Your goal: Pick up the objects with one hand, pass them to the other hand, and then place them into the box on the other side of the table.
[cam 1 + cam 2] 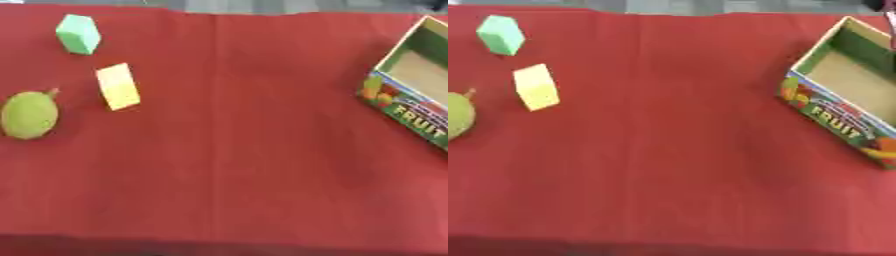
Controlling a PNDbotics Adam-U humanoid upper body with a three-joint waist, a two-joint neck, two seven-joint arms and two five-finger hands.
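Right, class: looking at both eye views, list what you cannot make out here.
- Open cardboard fruit box: its right part is cut off by the picture edge in both views.
- Round green fruit: half cut off by the left edge in the right eye view.
- Small print on the box: blurred, only "FRUIT" reads.
- Both hands: in neither view.

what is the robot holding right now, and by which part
Nothing is held: neither hand shows in either view. The green block, yellow block and green fruit lie free on the red cloth; the box looks empty.
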